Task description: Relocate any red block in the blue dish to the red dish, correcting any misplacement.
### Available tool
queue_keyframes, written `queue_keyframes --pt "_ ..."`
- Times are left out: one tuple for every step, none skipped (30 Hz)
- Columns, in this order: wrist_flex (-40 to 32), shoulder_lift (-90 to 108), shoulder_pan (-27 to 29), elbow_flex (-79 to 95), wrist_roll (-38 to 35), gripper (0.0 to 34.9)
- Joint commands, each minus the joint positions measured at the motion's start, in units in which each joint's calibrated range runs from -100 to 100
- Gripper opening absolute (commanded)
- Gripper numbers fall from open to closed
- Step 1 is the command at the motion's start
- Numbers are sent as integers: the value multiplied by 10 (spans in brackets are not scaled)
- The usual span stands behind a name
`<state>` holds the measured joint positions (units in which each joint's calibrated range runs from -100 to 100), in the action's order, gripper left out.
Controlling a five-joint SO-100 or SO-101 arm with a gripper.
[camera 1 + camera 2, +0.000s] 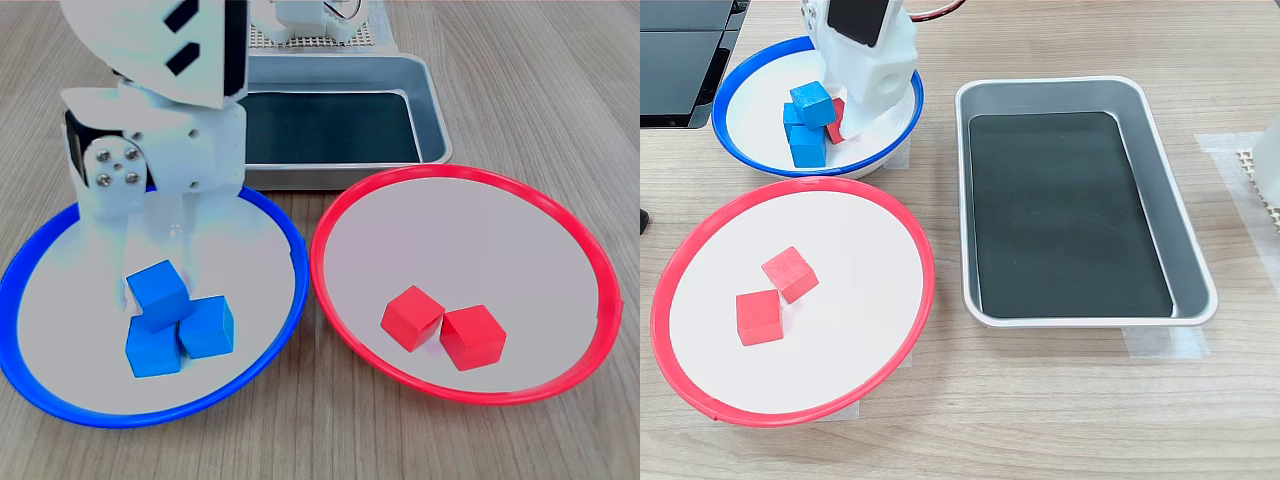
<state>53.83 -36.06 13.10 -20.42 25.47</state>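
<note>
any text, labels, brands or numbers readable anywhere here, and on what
None: no readable word, brand or number in either exterior view.
The arm's white housing carries only black slots, no lettering.
The blue dish, red dish, metal tray and cubes are unmarked.

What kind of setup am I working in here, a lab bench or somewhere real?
Most likely a tabletop robot sorting bench, not a home: a wood-grain table carrying a blue dish and a red dish of plain cubes, and a metal tray taped down.
</note>
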Motion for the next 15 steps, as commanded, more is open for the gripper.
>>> queue_keyframes --pt "-9 4 6 1 -3 121" --pt "-10 4 6 2 -4 120" --pt "-10 4 6 2 -5 119" --pt "-10 4 7 3 -5 117" --pt "-12 4 8 4 -5 117" --pt "-16 4 9 6 -5 117" --pt "-22 5 9 9 -6 115" --pt "-25 5 9 11 -6 115" --pt "-26 5 9 12 -6 114" --pt "-28 5 9 13 -6 112" --pt "-29 5 9 15 -6 111" --pt "-30 7 9 19 -7 107" --pt "-31 8 9 23 -7 104" --pt "-33 9 9 24 -8 101" --pt "-34 9 9 26 -8 100"
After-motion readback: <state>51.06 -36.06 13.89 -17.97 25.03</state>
